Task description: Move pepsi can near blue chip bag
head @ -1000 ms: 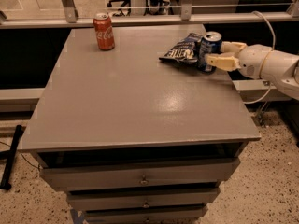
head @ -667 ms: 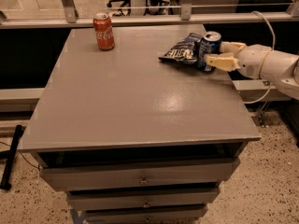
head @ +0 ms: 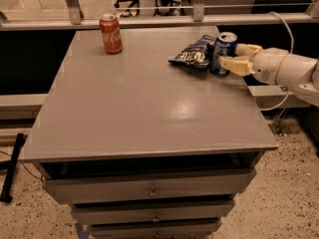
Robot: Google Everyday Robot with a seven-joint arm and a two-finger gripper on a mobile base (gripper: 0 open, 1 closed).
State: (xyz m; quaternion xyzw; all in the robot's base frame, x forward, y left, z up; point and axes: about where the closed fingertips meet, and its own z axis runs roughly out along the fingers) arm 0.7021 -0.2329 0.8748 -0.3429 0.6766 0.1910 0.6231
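Note:
The pepsi can [head: 224, 46], dark blue with a silver top, stands upright near the table's far right edge. Its left side is right against the blue chip bag [head: 193, 54], a wrinkly foil bag with white lettering that lies flat. My gripper [head: 230, 55] reaches in from the right at can height. One cream finger [head: 233, 64] crosses in front of the can's lower half, and the other finger [head: 247, 48] passes behind it. The jaws stand open on either side of the can, and the can rests on the table.
A red cola can [head: 110, 33] stands upright at the far left of the grey table [head: 139, 113]. Drawers run below the front edge. A rail and a glass partition run behind the table, and a cable loops beside my white arm [head: 286, 71].

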